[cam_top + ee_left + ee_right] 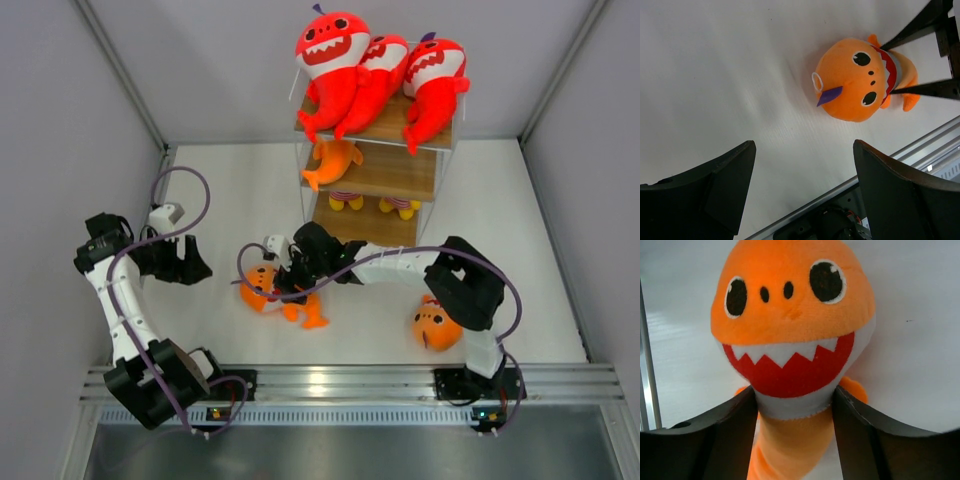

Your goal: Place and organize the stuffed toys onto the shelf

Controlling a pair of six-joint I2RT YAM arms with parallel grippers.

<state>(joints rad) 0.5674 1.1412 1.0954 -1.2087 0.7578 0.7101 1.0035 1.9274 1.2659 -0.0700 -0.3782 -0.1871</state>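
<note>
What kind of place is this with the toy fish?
Probably a robot lab's test booth: two robot arms bolted to a metal rail, plain grey walls closing in a white table, and a little shelf of plush toys set up for practice.

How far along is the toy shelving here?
Done: three red sharks atop the shelf, one orange fish on its middle board. In hand: the right gripper, jaws straddling an orange plush on the table. Remaining: that plush and a second orange plush by the right arm.
</note>
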